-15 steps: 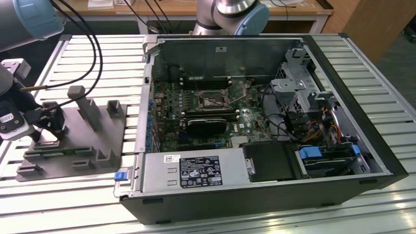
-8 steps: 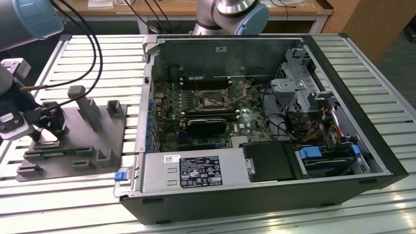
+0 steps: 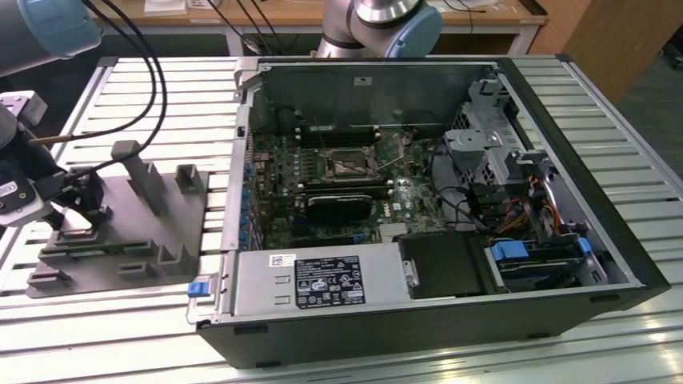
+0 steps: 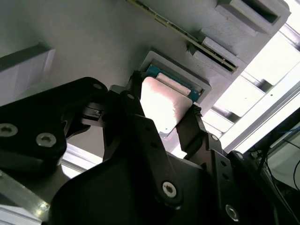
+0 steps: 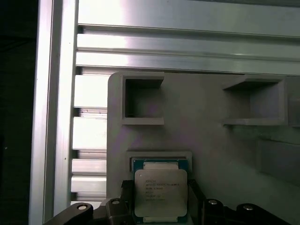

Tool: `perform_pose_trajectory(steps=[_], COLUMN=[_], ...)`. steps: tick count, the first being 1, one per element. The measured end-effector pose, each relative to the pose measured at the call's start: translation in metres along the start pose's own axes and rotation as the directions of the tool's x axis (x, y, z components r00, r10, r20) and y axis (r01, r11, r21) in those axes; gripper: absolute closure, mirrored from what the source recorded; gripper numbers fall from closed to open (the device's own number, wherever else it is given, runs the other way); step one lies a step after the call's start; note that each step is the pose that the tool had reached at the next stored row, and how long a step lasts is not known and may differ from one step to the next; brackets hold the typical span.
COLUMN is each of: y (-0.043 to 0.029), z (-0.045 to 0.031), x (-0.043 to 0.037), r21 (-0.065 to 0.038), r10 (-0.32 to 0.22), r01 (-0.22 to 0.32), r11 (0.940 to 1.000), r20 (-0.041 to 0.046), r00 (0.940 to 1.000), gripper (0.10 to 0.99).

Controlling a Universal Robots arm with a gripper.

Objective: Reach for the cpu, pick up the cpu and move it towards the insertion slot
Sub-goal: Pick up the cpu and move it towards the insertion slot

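On the ribbed aluminium worktop [image 3: 619,120] we see a matte grey moulded tray [image 3: 160,232]. The flat, square, silvery cpu [image 5: 161,192] sits in its recess, the black gripper [image 4: 163,110] clamped against two opposite sides.

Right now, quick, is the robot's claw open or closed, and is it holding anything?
Gripper: at the cpu, which lies in the grey tray; closed, and holding the cpu.
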State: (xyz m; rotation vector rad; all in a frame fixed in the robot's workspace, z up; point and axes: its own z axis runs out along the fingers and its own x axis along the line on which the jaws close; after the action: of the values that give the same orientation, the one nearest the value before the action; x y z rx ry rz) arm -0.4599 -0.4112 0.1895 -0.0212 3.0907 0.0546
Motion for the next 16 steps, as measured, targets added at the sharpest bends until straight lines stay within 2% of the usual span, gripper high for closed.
perform_pose_trajectory(steps=[6,16], y=[0.0001,0.0007], z=[-0.0035,-0.0213], x=[-0.0002,-0.0011], r21=[0.000,0.000], r10=[-0.003,-0.003], r01=[0.003,0.003], r11=[1.0000,1.0000], r20=[-0.0004,-0.0001], r00=[1.0000,1.0000], gripper=[0.541,0.541])
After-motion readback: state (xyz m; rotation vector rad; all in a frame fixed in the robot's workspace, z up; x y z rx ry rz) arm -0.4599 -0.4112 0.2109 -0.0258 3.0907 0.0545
